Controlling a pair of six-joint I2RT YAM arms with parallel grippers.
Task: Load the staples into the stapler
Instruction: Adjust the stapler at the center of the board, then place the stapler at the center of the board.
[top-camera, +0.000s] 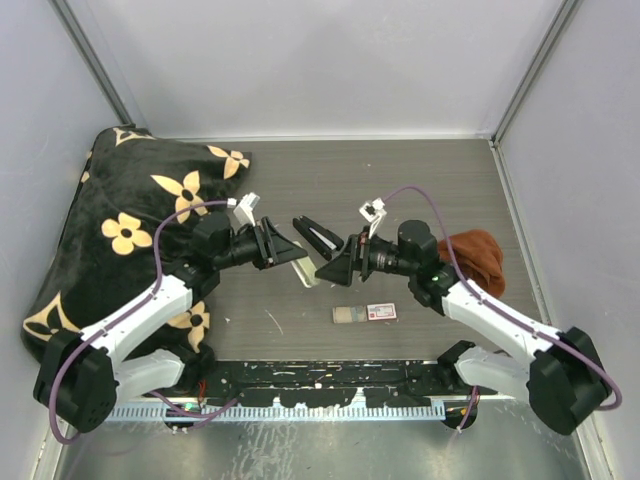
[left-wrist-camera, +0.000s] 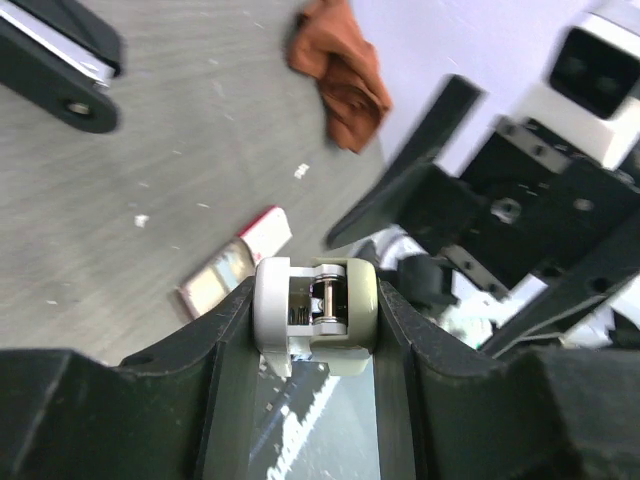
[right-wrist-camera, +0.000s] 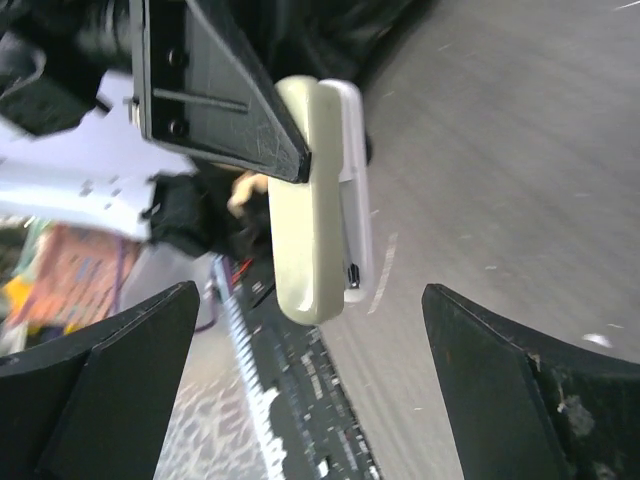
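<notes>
Snugly around stapler (left-wrist-camera: 318, 315) — left jaws.

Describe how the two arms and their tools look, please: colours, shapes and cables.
The left arm and right arm have white links with black joints and bases. A purple cable loops along each. Each wrist carries a small white bracket. The left tool and right tool have black, wedge-shaped fingers.

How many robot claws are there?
2. The left black two-finger gripper grips the cream-green oblong stapler mid-table; the right black two-finger gripper faces it, wide open.
</notes>
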